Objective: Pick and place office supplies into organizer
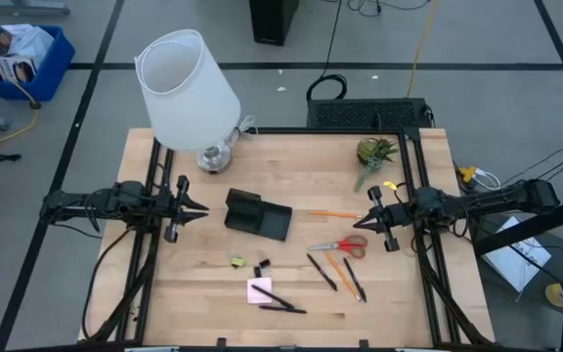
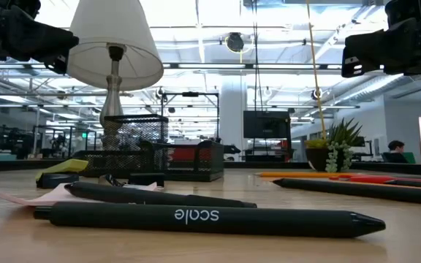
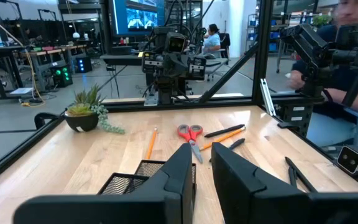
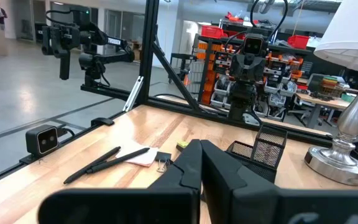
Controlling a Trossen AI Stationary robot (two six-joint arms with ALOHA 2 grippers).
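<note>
Both arms hover at the tabletop's (image 1: 194,293) sides with nothing picked yet. The left end effector (image 1: 199,208) points inward just beside the organizer (image 1: 258,215); its fingers (image 3: 182,168) stand slightly spread, holding nothing. The right end effector (image 1: 370,217) sits near the scissors (image 1: 341,245), fingers pressed together and empty.

The organizer lies near the tabletop's middle. In front of it are a yellow piece (image 1: 237,260), a clip (image 1: 261,266) and a pink pad (image 1: 260,289) with one pen (image 1: 278,304) lying across it and another in front of it. To the right lie the scissors, an orange pencil (image 1: 334,213) and more pens and a pencil (image 1: 338,274).

The sensible first pick is probably the scissors, closest to the right arm. That end effector would need to spread its fingers first, descend straight over the handles or the pivot, and close across the narrow width, not along the blades. The pencil just beside the scissors could get nudged, so a clean vertical approach matters. The drop should go into the organizer's taller slotted section, clear of the left arm, which crowds that side.
</note>
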